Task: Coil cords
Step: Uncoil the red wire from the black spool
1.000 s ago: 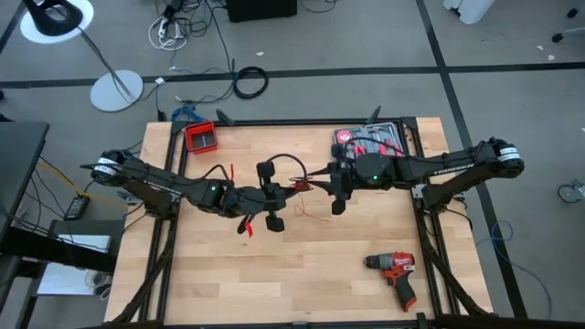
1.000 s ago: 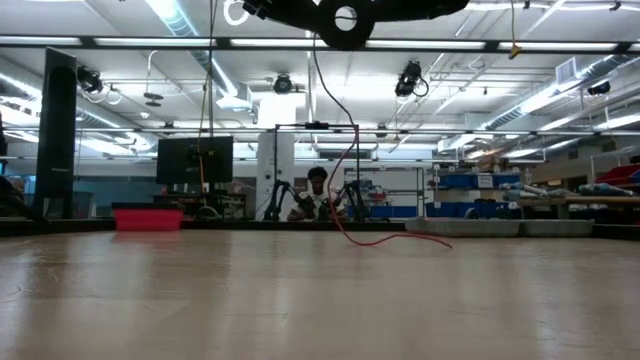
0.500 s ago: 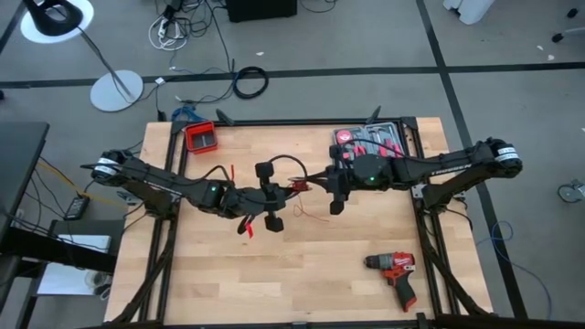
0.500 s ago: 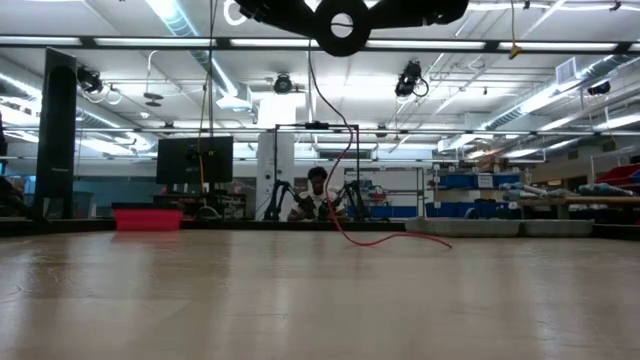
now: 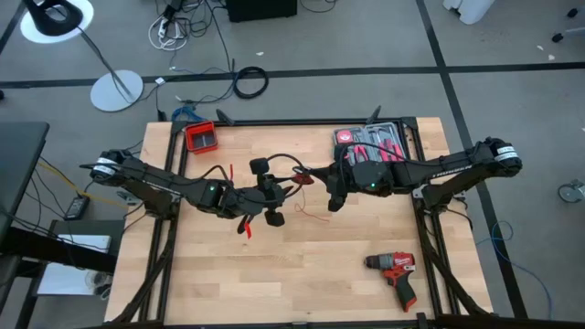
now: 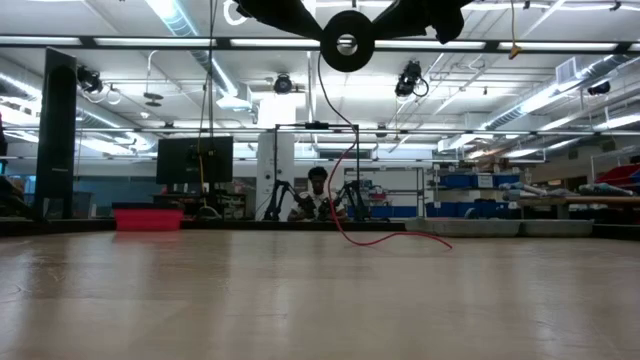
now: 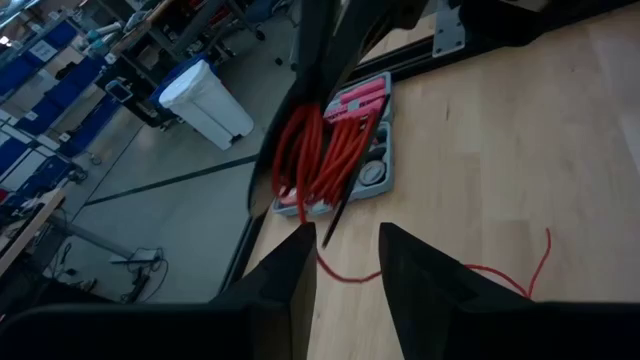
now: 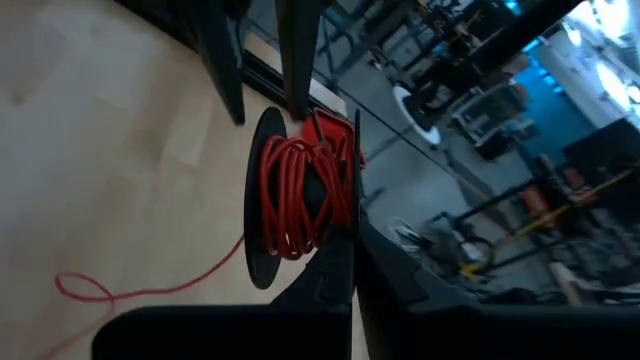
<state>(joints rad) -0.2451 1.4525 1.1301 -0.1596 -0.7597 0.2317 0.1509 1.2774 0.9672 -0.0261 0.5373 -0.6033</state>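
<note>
A: While I hold both arms over mid-table, where are the cords?

B: I see them wound in red loops on a black spool between the grippers, one strand trailing onto the table. My left gripper gapes narrowly; my right gripper is clamped on the spool (rim edge).

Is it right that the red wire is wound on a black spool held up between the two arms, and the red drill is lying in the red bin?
Not quite. The red drill lies on the bare table near its front right corner, far from the red bin, as the high view shows. The rest is right.
</note>
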